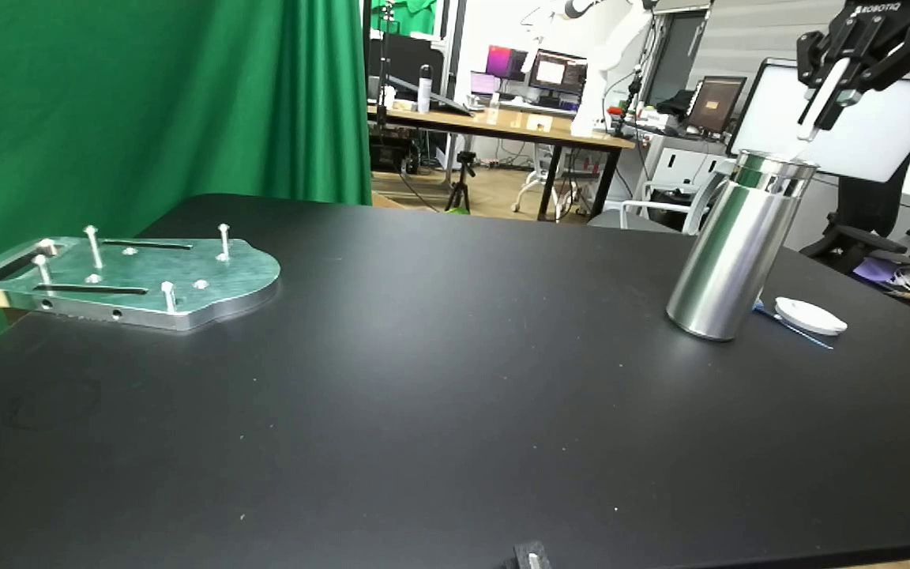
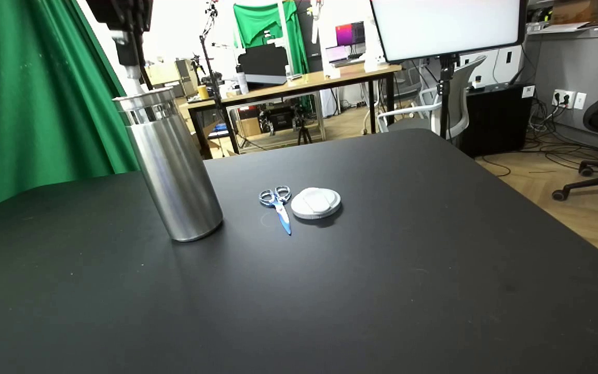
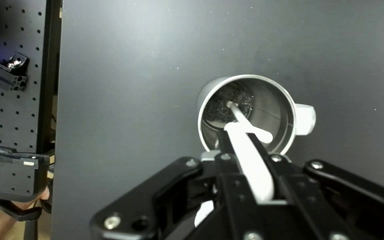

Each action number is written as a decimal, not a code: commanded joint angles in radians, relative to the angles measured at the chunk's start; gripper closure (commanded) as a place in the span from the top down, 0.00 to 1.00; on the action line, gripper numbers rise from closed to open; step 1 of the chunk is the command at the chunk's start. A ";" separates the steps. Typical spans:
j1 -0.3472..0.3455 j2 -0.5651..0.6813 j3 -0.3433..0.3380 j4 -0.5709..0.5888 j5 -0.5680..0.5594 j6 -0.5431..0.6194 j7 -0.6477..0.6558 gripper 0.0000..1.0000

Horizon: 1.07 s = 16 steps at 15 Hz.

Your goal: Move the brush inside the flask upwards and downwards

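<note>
Across the black desk [image 1: 423,379], the gripper [image 3: 238,135] pinches the white-handled brush [image 3: 251,161], which reaches down inside the silver flask [image 1: 735,253], so I'd stroke slowly, straight up and down, lest a sideways shove tip the flask.

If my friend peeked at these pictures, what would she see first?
Probably the tall silver flask standing on the black table, with the black gripper above it holding a white brush that reaches down inside. Next, perhaps the big green curtain, at the left of both exterior views. After that, maybe the blue scissors lying beside a round white thing, to the right of the flask in an exterior view.
</note>
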 commanded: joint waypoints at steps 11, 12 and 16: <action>-0.003 -0.221 0.031 -0.029 -0.010 -0.007 -0.018 0.04; -0.004 -0.201 0.028 -0.031 -0.003 0.000 -0.020 0.04; -0.010 -0.100 0.015 -0.035 0.009 0.028 -0.016 0.04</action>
